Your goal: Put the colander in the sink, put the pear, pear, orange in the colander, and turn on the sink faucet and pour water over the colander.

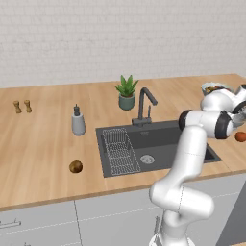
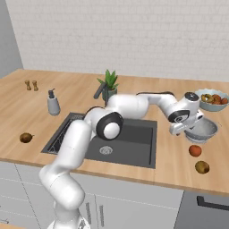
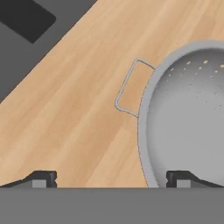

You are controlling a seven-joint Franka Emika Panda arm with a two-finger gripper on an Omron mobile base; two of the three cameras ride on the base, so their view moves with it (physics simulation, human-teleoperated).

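The silver perforated colander (image 2: 204, 129) (image 3: 188, 118) stands on the counter right of the dark sink (image 2: 138, 152) (image 1: 166, 137). My gripper (image 2: 178, 129) (image 3: 111, 179) hovers open over the colander's near rim, close to its wire handle (image 3: 127, 91); one fingertip (image 3: 178, 178) lies over the bowl, the other over bare wood. The orange (image 2: 195, 150) (image 1: 240, 136) and one pear (image 2: 202, 167) lie in front of the colander. The second pear (image 2: 26, 137) (image 1: 75, 166) rests left of the sink. The faucet (image 1: 144, 103) stands behind the basin with no water running.
A wire rack (image 1: 120, 150) fills the sink's left side. A pale bowl of fruit (image 2: 214, 100) sits behind the colander. A soap dispenser (image 1: 78, 121), a potted plant (image 1: 126, 92) and two small shakers (image 1: 21, 106) stand along the back counter.
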